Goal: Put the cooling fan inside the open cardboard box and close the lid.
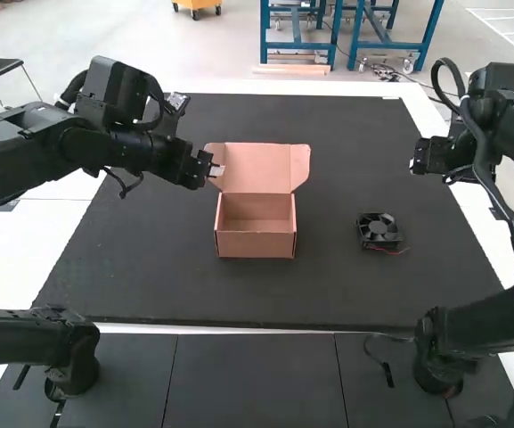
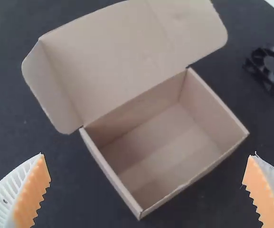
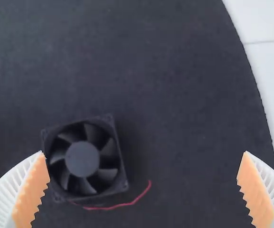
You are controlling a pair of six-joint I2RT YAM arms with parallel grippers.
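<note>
High view: one cardboard box (image 1: 255, 223) sits near the middle of the black mat (image 1: 132, 267), its lid (image 1: 261, 167) swung up and back, so the inside is open to view. One cooling fan (image 1: 379, 231) lies flat on the mat, right of the box and apart from it. There are two arms. The left arm (image 1: 52, 152) comes in from the left edge, raised above the mat, and the left gripper (image 1: 214, 169) is by the left end of the lid; whether it touches the cardboard cannot be told. The right arm (image 1: 506, 134) is held high at the right edge, with the right gripper (image 1: 420, 162) above the mat, beyond the fan and a little to its right.

Left wrist view: two white ribbed fingers (image 2: 30, 194) with orange pads are spread wide, gripping nothing. The one box lies beneath and between them, with nothing in it, its lid laid back with the side flaps out. The fan shows on the mat beyond the box's far corner.

Right wrist view: the two fingers (image 3: 258, 194) are likewise spread wide and hold nothing. The one fan lies below, blades facing up, close beside one finger, with a thin red wire (image 3: 122, 202) trailing from it across the mat.
</note>
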